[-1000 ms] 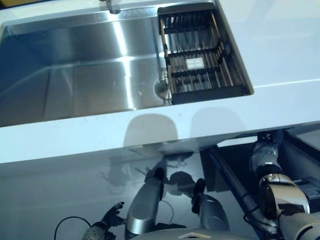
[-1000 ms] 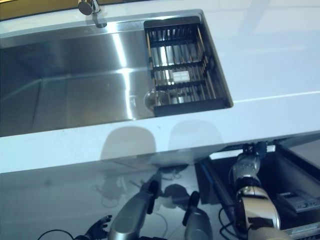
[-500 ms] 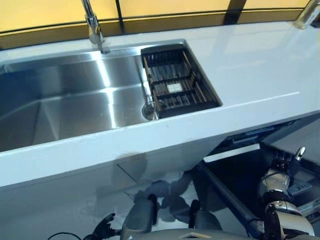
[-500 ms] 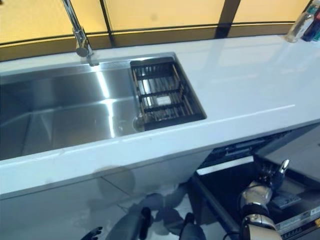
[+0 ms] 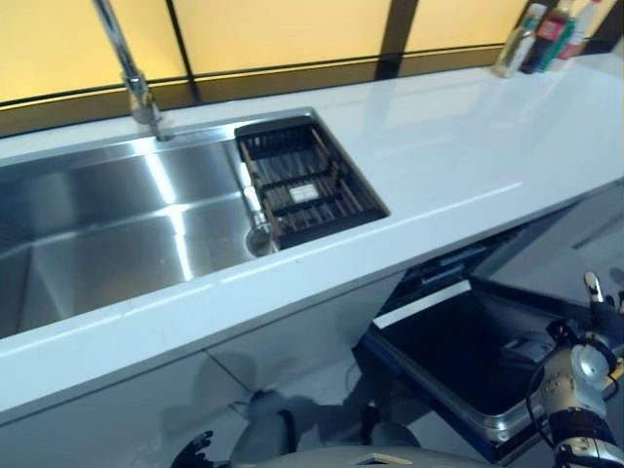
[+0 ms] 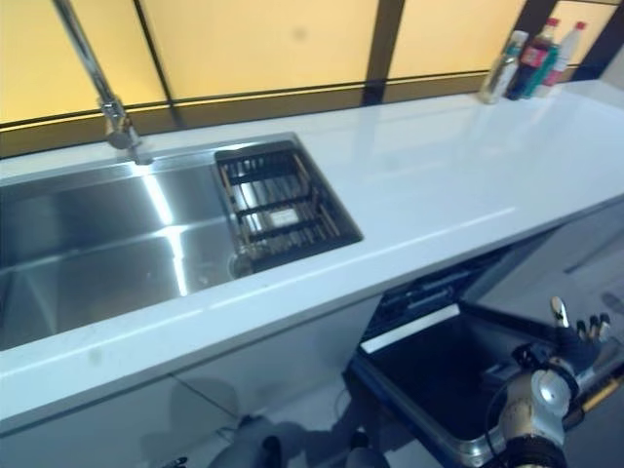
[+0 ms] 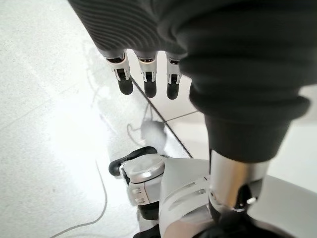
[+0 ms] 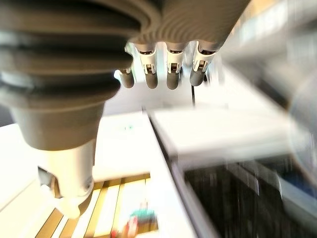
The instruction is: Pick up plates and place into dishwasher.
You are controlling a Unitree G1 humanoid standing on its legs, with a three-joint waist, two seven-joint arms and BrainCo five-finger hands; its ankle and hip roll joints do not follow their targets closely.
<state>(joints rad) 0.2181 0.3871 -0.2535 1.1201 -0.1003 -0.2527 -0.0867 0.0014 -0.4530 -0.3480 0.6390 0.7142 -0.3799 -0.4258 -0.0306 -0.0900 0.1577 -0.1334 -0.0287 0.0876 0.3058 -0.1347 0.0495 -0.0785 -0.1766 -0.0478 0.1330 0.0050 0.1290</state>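
the left hand is hanging low over the pale floor, its fingers straight and relaxed, holding nothing. the right hand is standing at the lower right, beside the open dishwasher, with fingers stretched out and also empty. the dishwasher door is lying down and the dark inside is facing up; i cannot tell if racks are inside.

above it the white counter is running across. farther back the steel sink is sitting in the counter with a black wire basket in its right end, and a tall faucet is standing behind. some bottles are standing at the far right corner.

i am not seeing any plate here, not on the counter and not in the sink, so i cannot say where one is lying. by my judgement a plate will be stiff, rather heavy, slippery when wet, and fragile. it is best taken at the rim, thumb on top and fingers under.
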